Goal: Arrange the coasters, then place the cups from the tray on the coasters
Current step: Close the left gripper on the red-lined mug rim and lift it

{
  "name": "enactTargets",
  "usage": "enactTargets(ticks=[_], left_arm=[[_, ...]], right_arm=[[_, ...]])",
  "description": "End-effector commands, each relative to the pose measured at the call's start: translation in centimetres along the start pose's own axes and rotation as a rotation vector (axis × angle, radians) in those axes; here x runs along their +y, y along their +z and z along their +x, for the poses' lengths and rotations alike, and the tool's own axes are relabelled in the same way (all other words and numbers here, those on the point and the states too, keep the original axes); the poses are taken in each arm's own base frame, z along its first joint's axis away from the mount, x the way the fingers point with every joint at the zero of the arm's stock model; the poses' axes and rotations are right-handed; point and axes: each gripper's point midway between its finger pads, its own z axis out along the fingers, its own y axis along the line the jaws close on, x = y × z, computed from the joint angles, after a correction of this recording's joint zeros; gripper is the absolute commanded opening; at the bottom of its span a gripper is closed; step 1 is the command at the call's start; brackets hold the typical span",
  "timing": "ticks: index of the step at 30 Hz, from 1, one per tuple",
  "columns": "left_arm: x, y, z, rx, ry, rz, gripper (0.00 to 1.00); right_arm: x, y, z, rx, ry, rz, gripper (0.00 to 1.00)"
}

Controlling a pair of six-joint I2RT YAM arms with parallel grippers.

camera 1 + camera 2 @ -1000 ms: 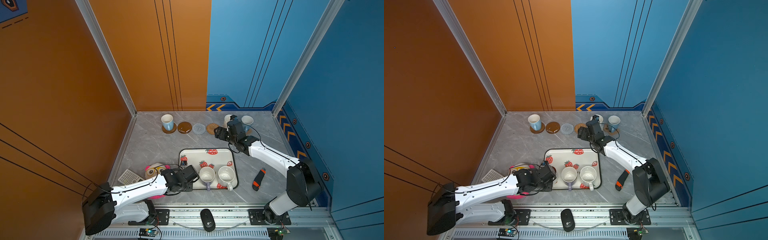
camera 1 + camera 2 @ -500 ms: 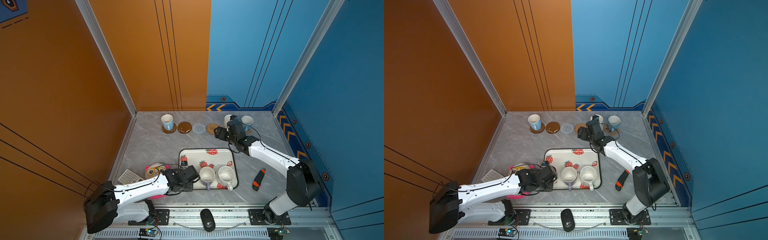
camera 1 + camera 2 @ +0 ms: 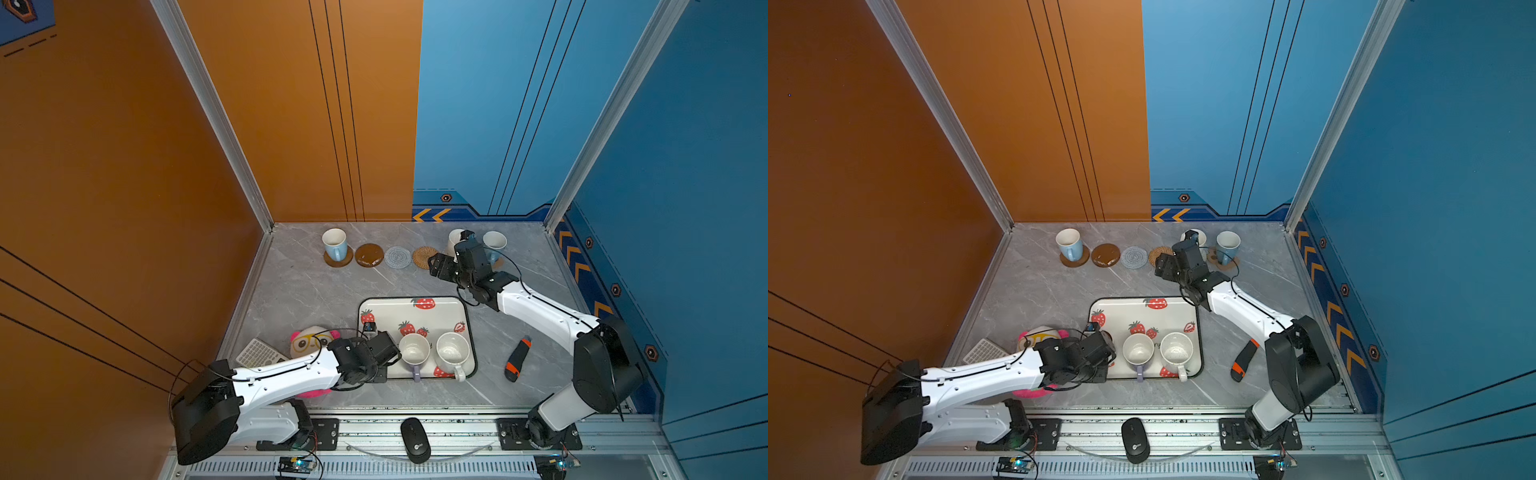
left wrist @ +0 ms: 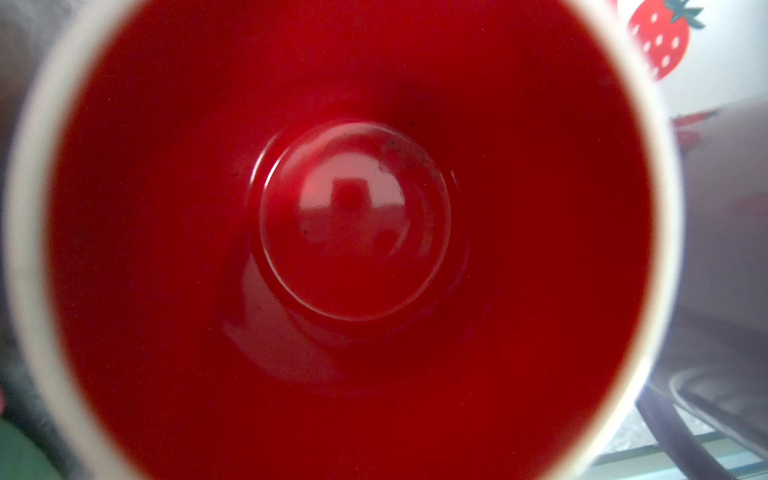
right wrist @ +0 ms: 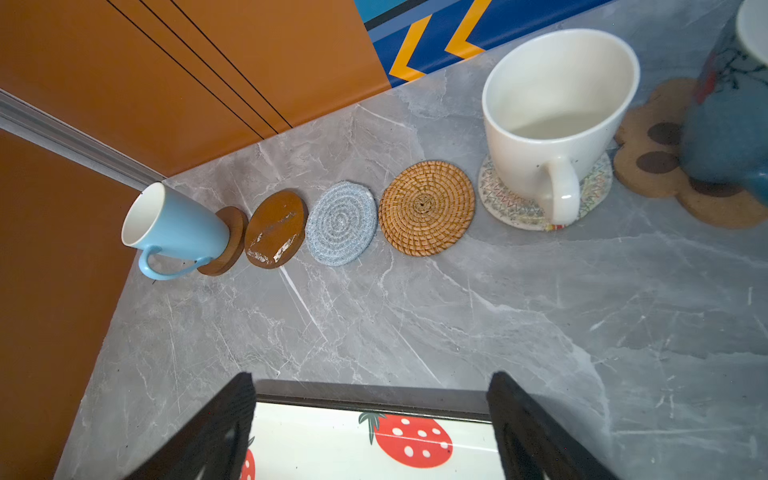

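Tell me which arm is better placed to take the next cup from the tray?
Left, likely. The left gripper sits directly over the red-inside cup on the tray; the right gripper stands open and empty by the tan woven coaster.

White strawberry-print tray [image 3: 395, 311], lavender cup [image 3: 413, 353] and white cup [image 3: 452, 352] upright side by side at its near edge, red-lined cup [image 4: 353, 220] at its left end, six coasters [image 3: 397, 257] in a row beyond its far edge, three carrying cups [image 3: 334, 243].

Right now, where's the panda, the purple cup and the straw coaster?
panda [image 3: 305, 343]: in a top view, its face
purple cup [image 3: 417, 372]: in a top view, its handle
straw coaster [image 5: 426, 207]: right wrist view, its middle
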Motion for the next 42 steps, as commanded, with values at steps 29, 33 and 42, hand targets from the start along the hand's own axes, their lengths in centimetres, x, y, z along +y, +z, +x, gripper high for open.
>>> enactTargets(ticks=[29,33,42], left_arm=[[-0.5,-2.0,-1.9,-0.089,0.004,0.006,0.00],[-0.5,-2.6,-2.3,-0.109,0.007,0.006,0.00],[-0.2,-3.4,-3.0,-0.143,0.005,-0.009,0.00]], right_arm=[[-0.6,0.4,0.3,0.012,0.023,-0.008,0.86],[-0.5,0.4,0.3,0.014,0.026,-0.016,0.86],[-0.3,0.3,0.3,0.014,0.028,-0.025,0.86]])
